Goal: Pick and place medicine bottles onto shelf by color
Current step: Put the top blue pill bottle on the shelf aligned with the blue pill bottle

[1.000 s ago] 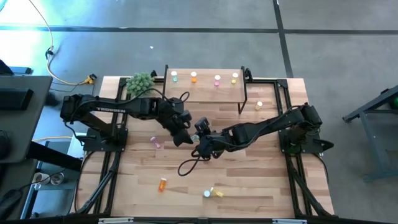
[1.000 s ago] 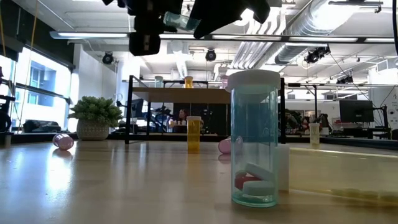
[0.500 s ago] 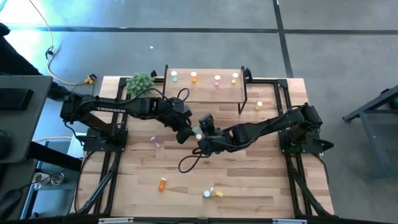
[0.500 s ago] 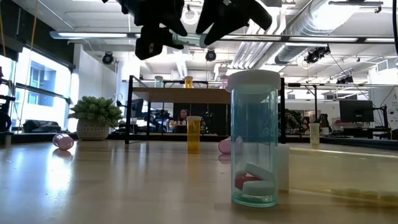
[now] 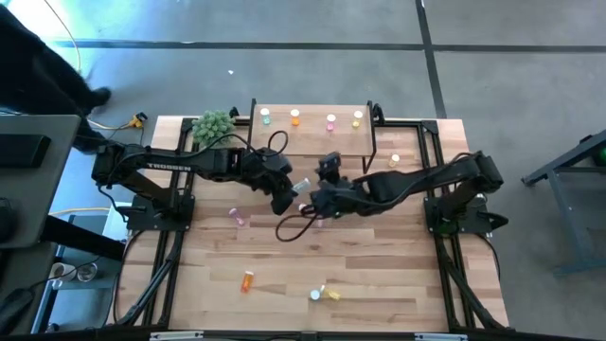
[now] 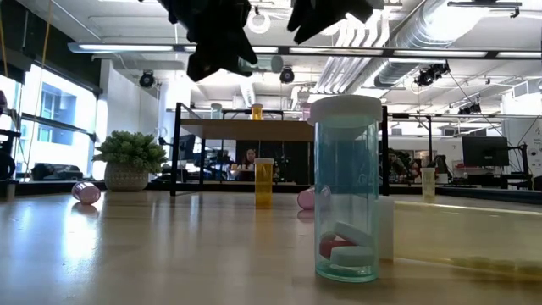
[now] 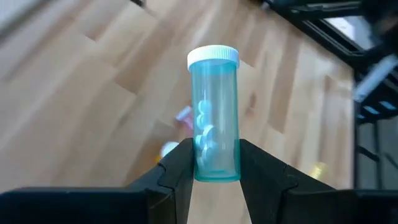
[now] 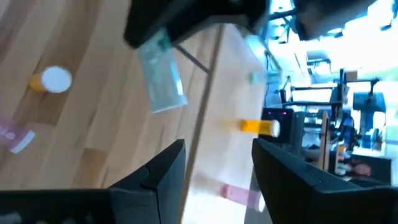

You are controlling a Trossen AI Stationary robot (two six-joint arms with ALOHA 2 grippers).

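My left gripper [image 7: 214, 180] is shut on a blue-green medicine bottle [image 7: 214, 112] with a white cap, held in the air over the middle of the table [image 5: 302, 184]. My right gripper [image 8: 217, 168] stands open just right of it [image 5: 319, 197], with nothing between its fingers; its wrist view shows the held bottle [image 8: 163, 71] ahead. The shelf [image 5: 312, 140] stands at the far edge on black legs, with several bottles upright on its board. Loose bottles lie on the table: a pink one [image 5: 237, 217], an orange one [image 5: 247, 279] and a yellow one [image 5: 394, 161]. My left gripper pinches the bottle's bottom end [image 7: 214, 169] between its two fingers, one on each side of the wall. The bottle runs on along the fingers, with the cap [image 7: 213, 56] at the free end. It is lifted clear of the table, roughly level.
A green plant [image 5: 214, 123] stands at the shelf's left end. Two more bottles [image 5: 324, 294] are near the front edge; one blue-green bottle [image 6: 343, 191] stands upright right before the low camera. A black cable [image 5: 289, 229] loops below the grippers. A person [image 5: 38, 57] stands beyond the table's left corner.
My right gripper has drawn away from the blue-green bottle, going up and toward the table's right and far edges. My left gripper has moved toward the table's far edge and turned at the wrist, swinging the held bottle's cap end round toward the right.
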